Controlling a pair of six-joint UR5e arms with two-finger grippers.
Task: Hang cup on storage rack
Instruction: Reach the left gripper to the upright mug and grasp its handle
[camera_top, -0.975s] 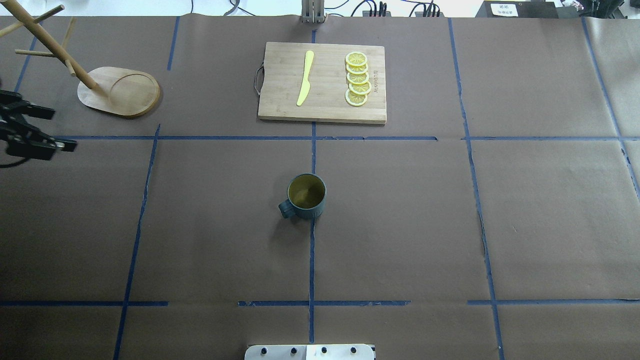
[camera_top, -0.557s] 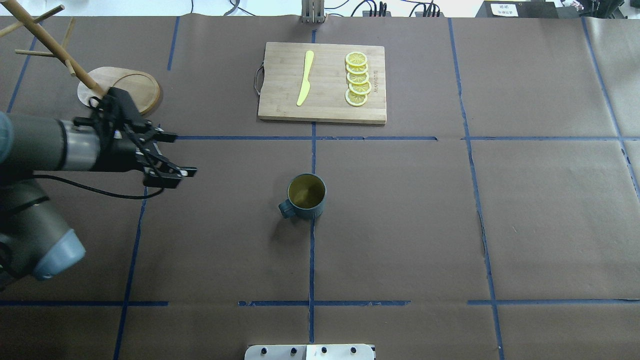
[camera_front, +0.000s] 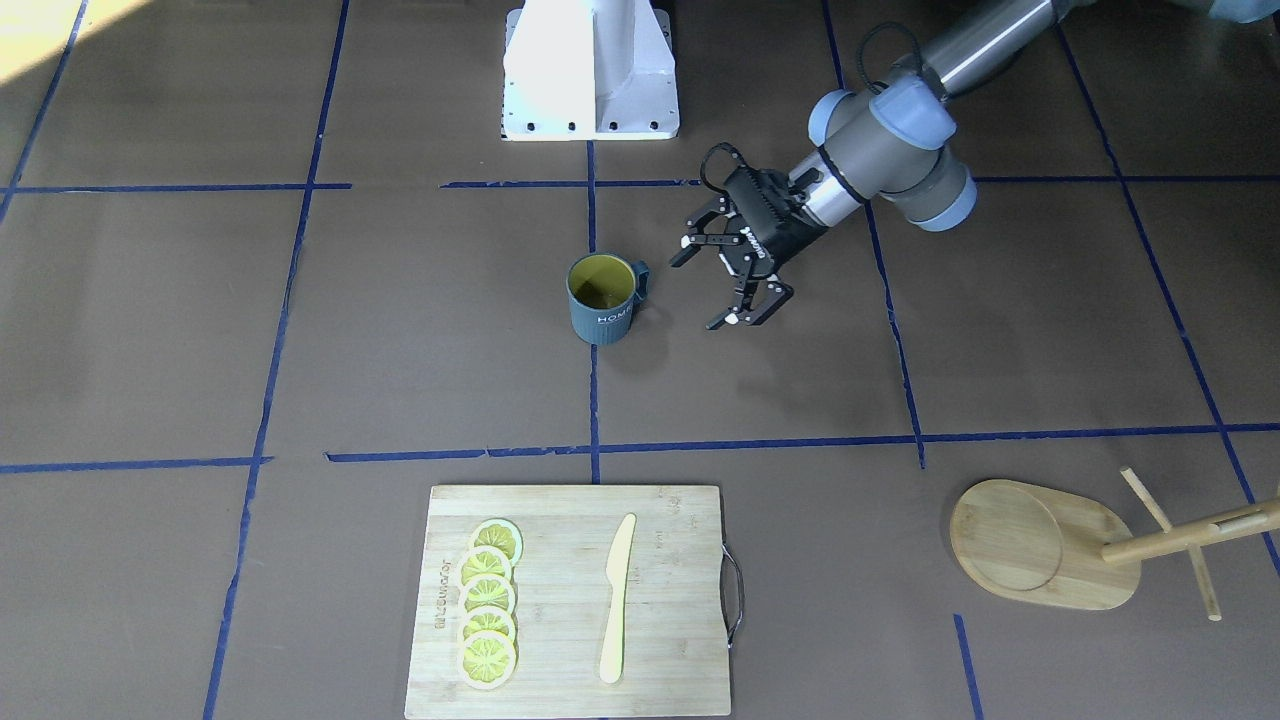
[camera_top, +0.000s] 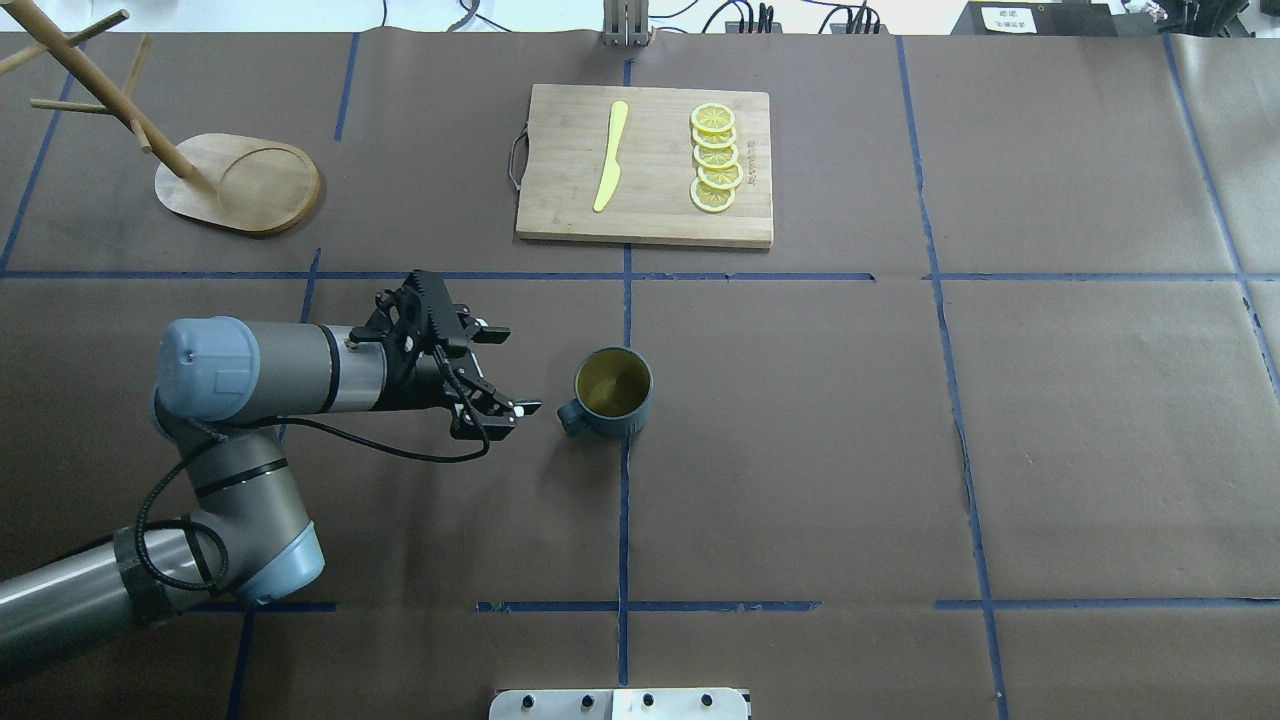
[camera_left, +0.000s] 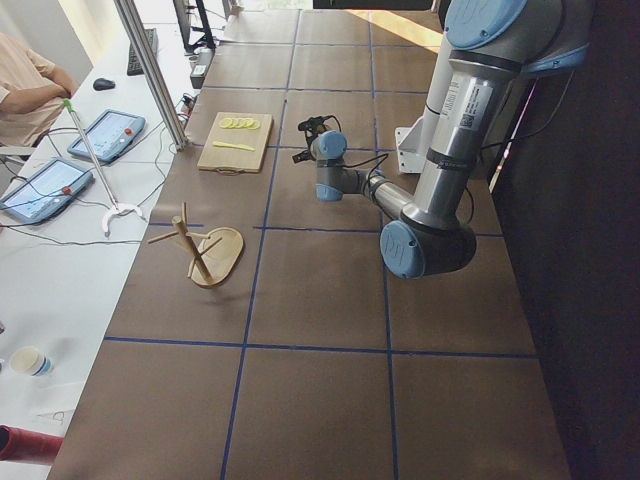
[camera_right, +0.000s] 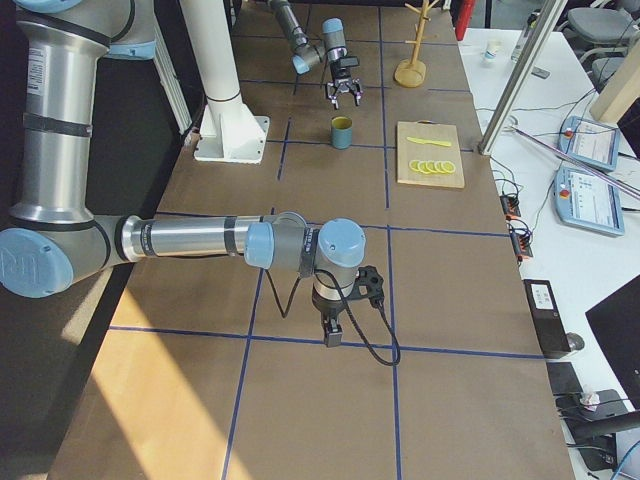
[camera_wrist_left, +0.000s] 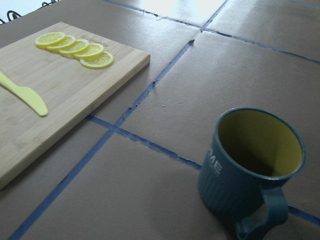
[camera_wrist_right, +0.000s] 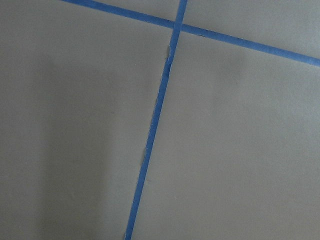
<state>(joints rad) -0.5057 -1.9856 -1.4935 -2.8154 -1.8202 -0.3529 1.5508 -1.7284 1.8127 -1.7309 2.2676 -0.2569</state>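
Right now you are at the approach step: the left gripper hovers just beside the cup, jaws spread wide, nothing held, nothing touched. The cup stands upright in the middle of the table, loop handle turned toward that gripper, well apart from the storage rack at the far left corner. By my judgement, your next move is to close the fingers on the cup's handle. The cup is empty, yellow lining bare; the rack's round recess holds nothing. The cutting board carries lemon slices and a yellow knife. Whether the right gripper is open, you cannot tell.
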